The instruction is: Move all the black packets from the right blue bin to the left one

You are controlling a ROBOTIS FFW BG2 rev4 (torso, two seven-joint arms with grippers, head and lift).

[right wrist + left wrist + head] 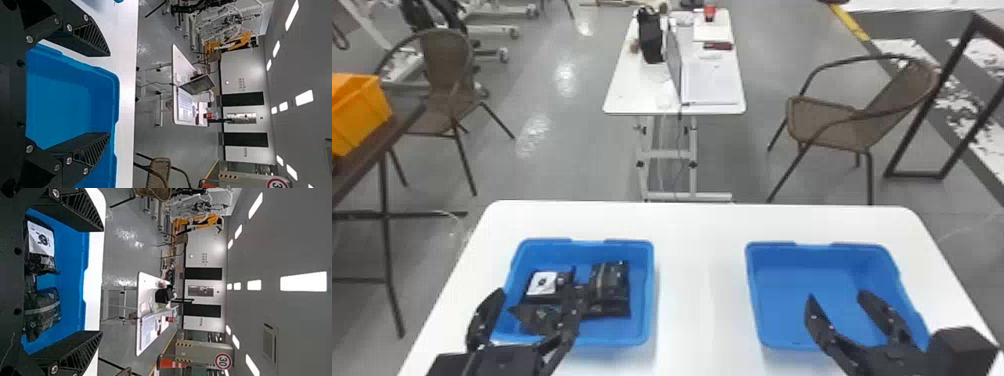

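Gapes wide at left claw (539, 291), over left blue bin (587, 248), and at right claw (837, 295), over right blue bin (797, 280), gripping nothing. Contains, within left blue bin, glossy, creased black packets (612, 281), including one with squarish white patch (542, 283). Rests on smooth white counter (702, 275).

The bins (797, 282) are blue, the table (702, 220) white, the packets (617, 281) black, one's label (542, 283) white, one's stripe (42, 308) grey, my fingers (486, 315) black.
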